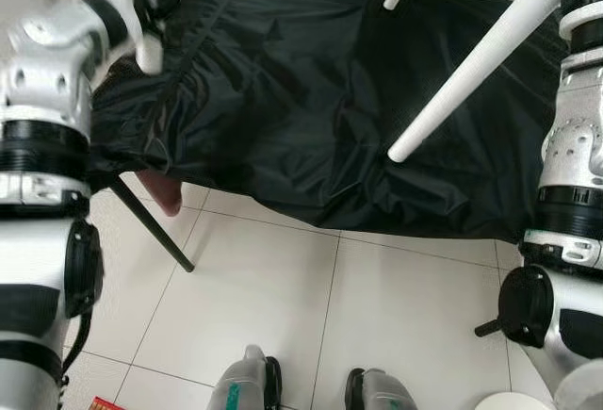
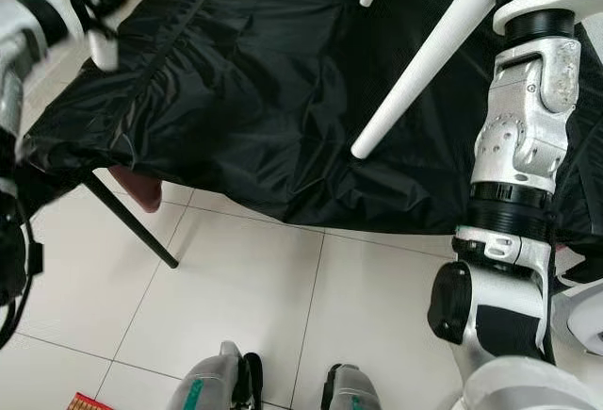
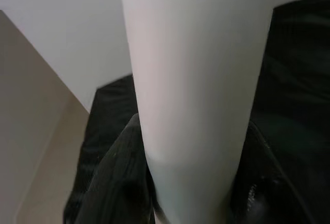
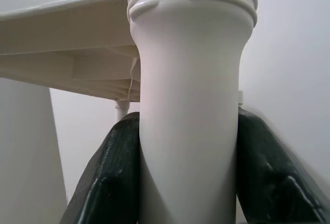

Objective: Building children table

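Gripping two white table legs above the black-draped counter [image 1: 311, 118].
We are clamping our right tool [image 4: 188, 183] on the long leg [image 1: 476, 71] slanting over the counter's right side, below its threaded end by the white tabletop [image 4: 56, 13]; our left tool [image 3: 191, 203] is clamping another leg [image 3: 196, 95] at far left.

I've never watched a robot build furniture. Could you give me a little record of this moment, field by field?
Work surface: table draped in crinkled black cloth
Right gripper: black fingers clamped on a white plastic table leg, near its threaded end by the white tabletop
Left gripper: closed on another smooth white leg
Long white leg: slants over the cloth
Floor: pale tiles
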